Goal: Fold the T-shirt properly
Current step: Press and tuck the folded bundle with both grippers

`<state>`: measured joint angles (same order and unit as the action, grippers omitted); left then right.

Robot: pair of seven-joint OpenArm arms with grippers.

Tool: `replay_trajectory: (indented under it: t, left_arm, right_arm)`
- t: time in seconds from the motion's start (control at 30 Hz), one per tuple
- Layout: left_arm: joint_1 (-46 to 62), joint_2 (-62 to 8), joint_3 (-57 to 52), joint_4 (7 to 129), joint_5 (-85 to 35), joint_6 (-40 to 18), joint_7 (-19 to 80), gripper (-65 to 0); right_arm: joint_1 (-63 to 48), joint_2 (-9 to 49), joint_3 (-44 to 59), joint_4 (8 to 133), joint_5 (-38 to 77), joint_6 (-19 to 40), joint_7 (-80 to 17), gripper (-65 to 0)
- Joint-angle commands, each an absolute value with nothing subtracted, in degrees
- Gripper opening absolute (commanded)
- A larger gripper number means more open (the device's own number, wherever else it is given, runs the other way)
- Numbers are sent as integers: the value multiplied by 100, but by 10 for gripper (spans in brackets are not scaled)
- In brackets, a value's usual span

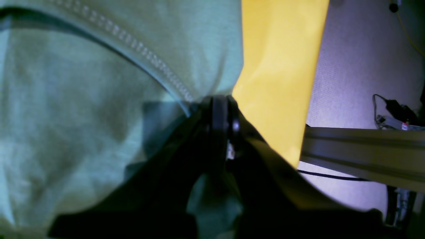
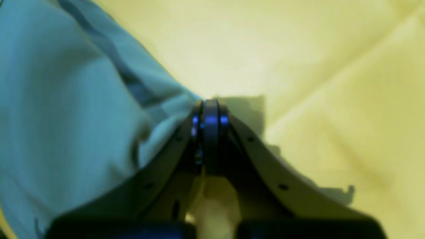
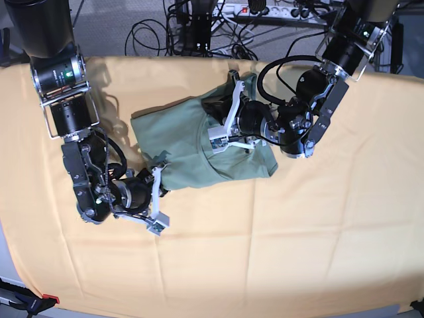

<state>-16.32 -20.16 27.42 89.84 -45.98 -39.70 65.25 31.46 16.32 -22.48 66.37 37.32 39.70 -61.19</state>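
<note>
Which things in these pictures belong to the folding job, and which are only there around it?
Part of the job:
- T-shirt, sage green, partly bunched
- left gripper, shut on the T-shirt
- right gripper, shut on the T-shirt's edge

Only around:
- yellow-orange cloth covering the table
- cables and power strip behind the table

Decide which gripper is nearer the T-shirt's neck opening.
Left. The left gripper is clamped on the T-shirt by its neck opening; the right gripper pinches the shirt's lower edge.

The right gripper (image 2: 210, 113) — jaws pressed together — pinches the T-shirt (image 2: 66, 109) edge over yellow cloth (image 2: 315, 66).
</note>
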Motion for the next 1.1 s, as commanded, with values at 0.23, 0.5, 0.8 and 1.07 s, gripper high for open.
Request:
replay_trajectory:
  t: [0.23, 0.5, 0.8, 1.07]
  left_arm:
    - [-2233, -2403, 2884, 9045, -4338, -4000, 6259, -650]
    - [-2228, -2556, 3109, 9024, -4624, -3942, 6208, -650]
    - [-2222, -2355, 2847, 9026, -5942, -4000, 6593, -650]
    - [-2084, -1940, 2788, 9026, -6501, -4000, 7096, -650]
  right_arm:
    - [3334, 2187, -2222, 6751, 4982, 4000, -6305, -650]
    - [3369, 2255, -2202, 6941, 4397, 4000, -5030, -650]
    - [3415, 1780, -2204, 6938, 3889, 4000, -4971, -650]
    - [3415, 1507, -2213, 6938, 3852, 4000, -5153, -650]
